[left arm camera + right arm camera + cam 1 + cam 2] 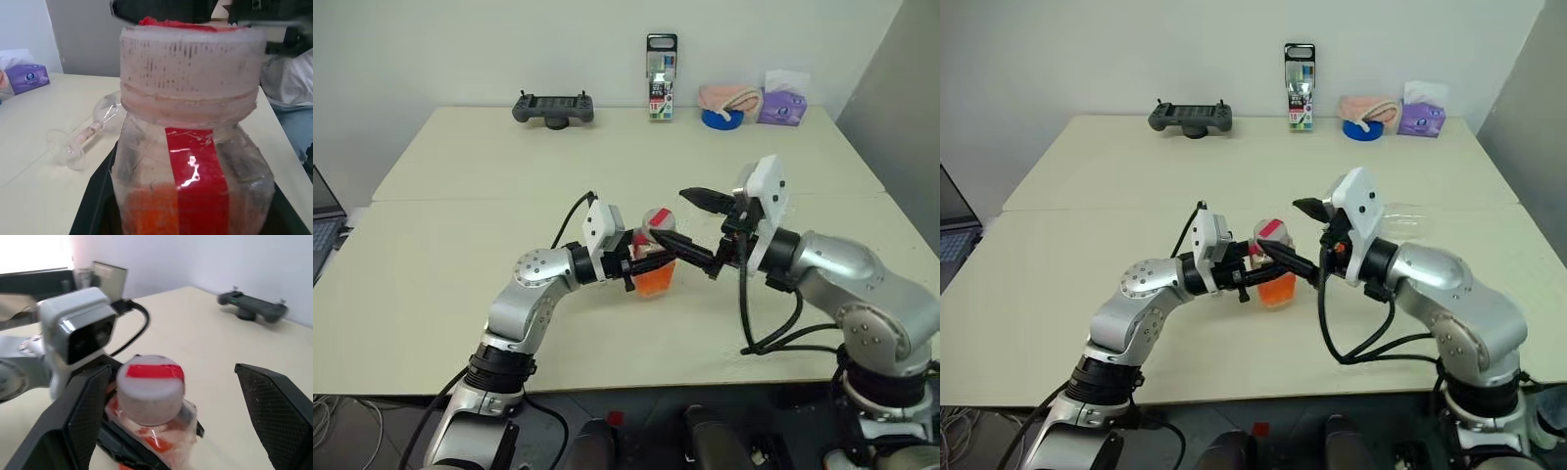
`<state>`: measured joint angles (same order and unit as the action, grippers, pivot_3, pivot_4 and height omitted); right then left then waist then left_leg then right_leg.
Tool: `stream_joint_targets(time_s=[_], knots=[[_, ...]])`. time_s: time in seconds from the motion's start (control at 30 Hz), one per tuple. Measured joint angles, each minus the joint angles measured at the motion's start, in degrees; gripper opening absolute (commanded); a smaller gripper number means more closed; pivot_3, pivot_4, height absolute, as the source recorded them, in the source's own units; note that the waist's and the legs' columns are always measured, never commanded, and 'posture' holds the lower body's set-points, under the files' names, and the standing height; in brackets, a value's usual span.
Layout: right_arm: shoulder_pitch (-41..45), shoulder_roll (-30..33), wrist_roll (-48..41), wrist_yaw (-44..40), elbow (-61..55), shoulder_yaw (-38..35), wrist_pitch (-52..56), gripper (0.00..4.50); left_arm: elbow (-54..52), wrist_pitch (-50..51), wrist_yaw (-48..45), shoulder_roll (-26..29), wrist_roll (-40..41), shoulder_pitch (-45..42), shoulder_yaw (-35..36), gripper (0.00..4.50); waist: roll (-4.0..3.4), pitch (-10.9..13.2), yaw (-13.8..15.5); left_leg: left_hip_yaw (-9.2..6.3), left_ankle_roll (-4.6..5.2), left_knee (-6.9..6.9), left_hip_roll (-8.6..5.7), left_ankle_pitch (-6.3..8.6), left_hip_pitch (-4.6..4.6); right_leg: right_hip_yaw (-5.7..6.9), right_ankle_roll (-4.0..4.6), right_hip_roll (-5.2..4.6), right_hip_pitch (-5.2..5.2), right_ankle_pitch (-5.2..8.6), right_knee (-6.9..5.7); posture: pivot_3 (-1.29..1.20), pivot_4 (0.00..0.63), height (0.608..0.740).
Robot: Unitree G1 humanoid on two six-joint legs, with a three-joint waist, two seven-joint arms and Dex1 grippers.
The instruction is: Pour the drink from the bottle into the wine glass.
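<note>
Here, my left claw [641, 262] was pinched tight on the bottle [655, 264], which was held upright in the air, above the middle of the table [460, 245]. The drink [655, 283] filled only the lower part of the bottle, orange-red behind the clear wall. The red-and-white cap [149, 386] was still on the neck. My right claw [176, 416] was spread wide, one black finger [83, 406] just beside the cap on one side and the other well out on the far side, so the cap sat between them; whether either finger touched the cap I could not tell. From the head view, my right finger lay across the front of the bottle and hid part of its shoulder.

The wine glass [90, 132] lay on its side on the table beyond the bottle, toward my right, its foot pointing away from the bowl; my right forearm covered most of it in the head views.

Far behind the bottle, along the back edge of the table, stood a grey handheld controller [553, 108] to the left, a tall box of pens [661, 78] almost straight behind, then a blue roll of tape [722, 118] with a pinkish cloth [729, 97] on it, and a purple tissue pack [783, 103] to the right. A laptop's corner [325, 220] showed off the table's left side.
</note>
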<state>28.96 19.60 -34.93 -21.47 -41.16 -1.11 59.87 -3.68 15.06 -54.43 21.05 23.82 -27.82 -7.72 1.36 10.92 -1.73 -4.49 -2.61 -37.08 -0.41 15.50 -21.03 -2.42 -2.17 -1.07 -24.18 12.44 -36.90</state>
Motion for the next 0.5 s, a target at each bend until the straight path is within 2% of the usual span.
stream_joint_targets(time_s=[0.07,0.23,0.5], knots=[[-0.79,-3.7,-0.02,4.99,-2.13,0.25,2.26,4.31,0.73,-0.38,-0.09,-0.22,-0.16,-0.2,-0.04,1.68,-0.01,0.0,-0.14,0.01,0.0,0.01,0.0,0.0,0.0,-0.03,0.0,0.0,-0.04,0.0,-0.02,0.0,0.15,0.74],[-0.12,-7.67,2.13,14.27,-4.96,2.53,7.0,4.31,1.36,-0.87,-0.18,-0.49,-0.63,-1.29,-0.08,1.67,-0.01,0.0,-0.15,0.0,0.0,0.02,0.01,0.0,0.02,0.0,0.0,0.01,-0.02,0.0,-0.02,0.0,0.15,0.74],[1.53,-11.96,4.5,21.75,-7.08,5.07,11.24,4.31,1.67,-1.79,-0.04,-0.33,-1.37,-1.31,0.64,1.67,-0.01,0.0,-0.16,-0.02,0.01,0.04,0.02,0.0,0.01,0.02,0.01,0.02,-0.02,0.01,0.01,0.0,0.15,0.74]])
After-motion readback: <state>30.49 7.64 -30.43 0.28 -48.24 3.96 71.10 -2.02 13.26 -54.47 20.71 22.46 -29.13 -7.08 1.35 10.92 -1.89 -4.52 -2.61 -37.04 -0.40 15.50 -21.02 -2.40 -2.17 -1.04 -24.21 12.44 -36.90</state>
